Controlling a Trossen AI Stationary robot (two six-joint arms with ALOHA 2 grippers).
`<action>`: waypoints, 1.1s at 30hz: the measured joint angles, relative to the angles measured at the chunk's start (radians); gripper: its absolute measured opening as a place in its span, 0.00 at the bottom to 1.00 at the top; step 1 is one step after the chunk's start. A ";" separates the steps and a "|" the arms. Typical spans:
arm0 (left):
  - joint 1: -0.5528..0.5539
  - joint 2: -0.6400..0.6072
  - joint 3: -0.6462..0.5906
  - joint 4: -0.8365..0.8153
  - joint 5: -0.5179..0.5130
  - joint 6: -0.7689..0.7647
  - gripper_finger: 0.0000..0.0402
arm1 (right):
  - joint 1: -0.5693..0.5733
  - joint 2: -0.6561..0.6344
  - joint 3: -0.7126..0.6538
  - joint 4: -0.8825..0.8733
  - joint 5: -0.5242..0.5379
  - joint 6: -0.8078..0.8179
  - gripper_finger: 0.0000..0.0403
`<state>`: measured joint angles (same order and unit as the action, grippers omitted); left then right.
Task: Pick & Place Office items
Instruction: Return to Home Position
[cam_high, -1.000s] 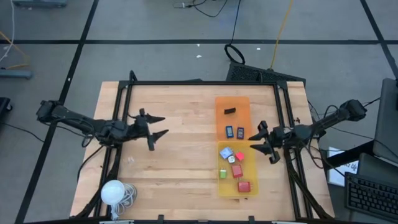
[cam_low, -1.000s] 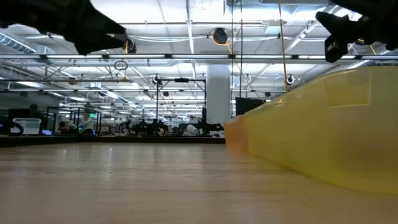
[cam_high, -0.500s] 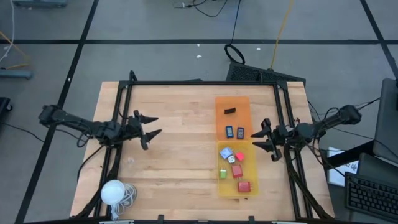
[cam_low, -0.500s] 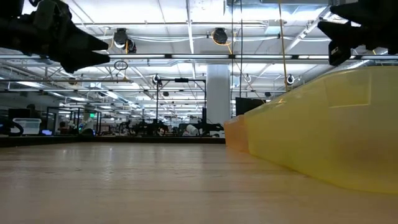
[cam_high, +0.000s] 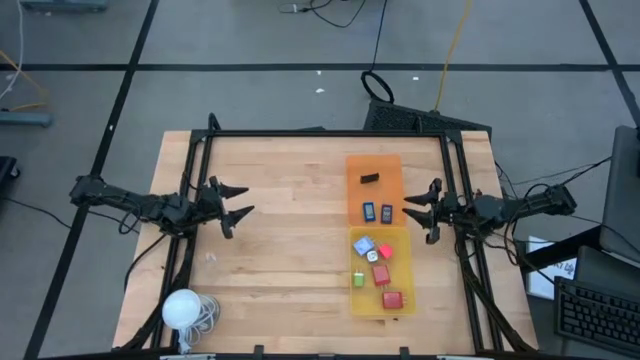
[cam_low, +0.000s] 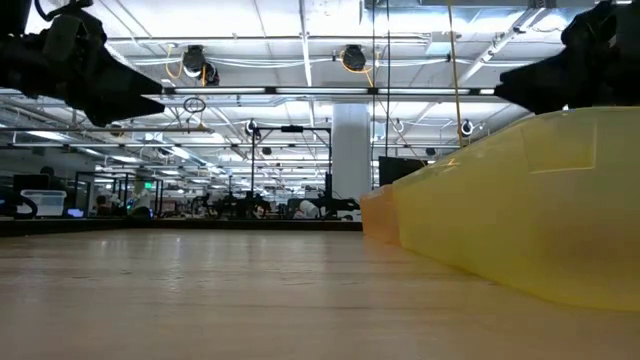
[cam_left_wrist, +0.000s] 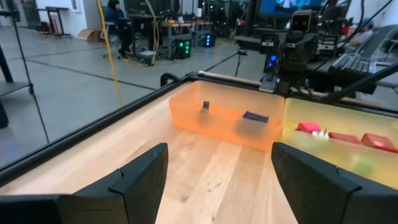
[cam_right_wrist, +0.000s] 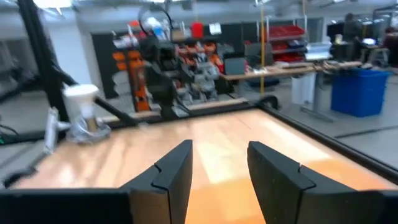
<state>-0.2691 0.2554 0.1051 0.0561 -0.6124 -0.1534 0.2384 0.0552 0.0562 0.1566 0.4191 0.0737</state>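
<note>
**Office items (cam_high: 381, 274) all in trays, both arms empty: little seems left**

Nearest, at the worktop's near-left corner, a white ball with a coiled cord (cam_high: 182, 308) lies alone and takes no part in the sorting. On the right half of the pale wooden worktop (cam_high: 290, 260), close to the near edge, the flat translucent yellow plastic tray (cam_high: 402, 285) holds about six tiny pieces. A red block (cam_high: 392, 298) is nearest, then come a green piece (cam_high: 358, 280), two smaller red pieces (cam_high: 386, 252), a light-blue piece (cam_high: 363, 246) and a pale one too small to make out. Touching that tray's far end, the flat orange plastic tray (cam_high: 390, 165) carries three. A blue piece (cam_high: 369, 211) and a dark piece (cam_high: 387, 212) lie side by side, with a black piece (cam_high: 370, 179) beyond them toward the far edge.

No loose piece shows on the bare wood outside the trays, so the placing looks finished.

The left gripper (cam_high: 243, 200) hangs over the worktop near its left edge, fingers spread wide with nothing between them. The right gripper (cam_high: 410, 210) hangs near the right edge, just beside the line where the two trays meet. Its fingers are parted more narrowly and are likewise empty. By this showing, only the parking of both arms remains.
</note>
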 joint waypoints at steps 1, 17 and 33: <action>0.000 -0.009 0.000 -0.016 -0.001 -0.006 0.73 | -0.010 -0.013 0.009 -0.032 0.000 0.000 0.36; 0.081 -0.111 0.000 -0.159 -0.045 -0.025 0.74 | -0.283 -0.052 0.026 -0.173 -0.167 0.015 0.35; 0.295 -0.114 -0.001 -0.153 0.403 0.043 0.68 | -0.435 -0.051 -0.005 -0.133 -0.399 0.072 0.35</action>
<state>0.0255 0.1417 0.1042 -0.0971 -0.2096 -0.1104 -0.1968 0.0040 0.0516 0.0238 0.0204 0.1452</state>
